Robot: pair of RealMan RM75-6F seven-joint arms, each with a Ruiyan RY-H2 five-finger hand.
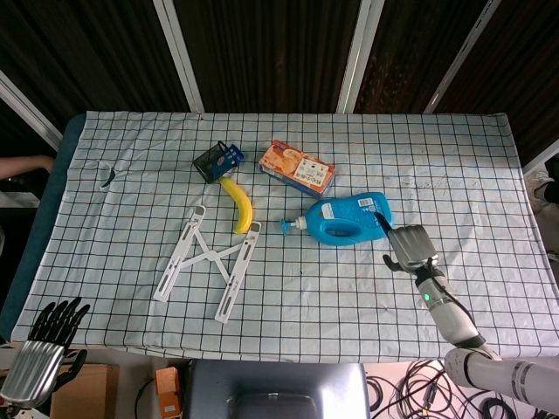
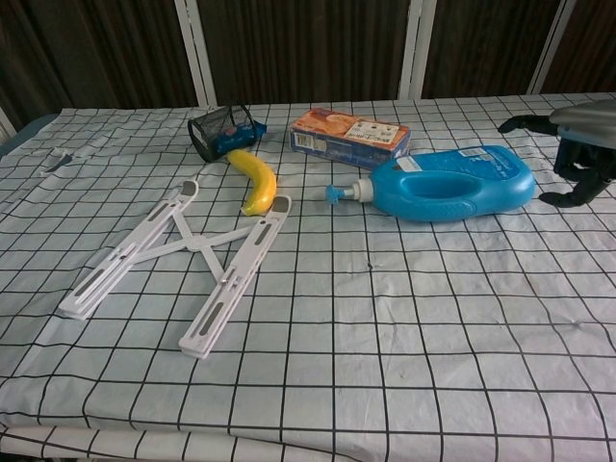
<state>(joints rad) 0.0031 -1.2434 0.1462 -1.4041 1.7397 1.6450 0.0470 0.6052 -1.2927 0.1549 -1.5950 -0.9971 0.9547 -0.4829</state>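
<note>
The blue bottle point(image 1: 351, 219) is seen lying on its side on the checked surface point(image 1: 472, 175), cap toward the banana point(image 1: 238, 204). The right robot hand point(image 1: 410, 247) is held just beside its base, fingers apart, nothing gripped. The left robot hand point(image 1: 42, 353) is spread below the surface's edge.

Blue bottle point(image 1: 351, 219); yellow banana point(image 1: 238, 203); black-gridded white cloth point(image 1: 454, 166).
</note>
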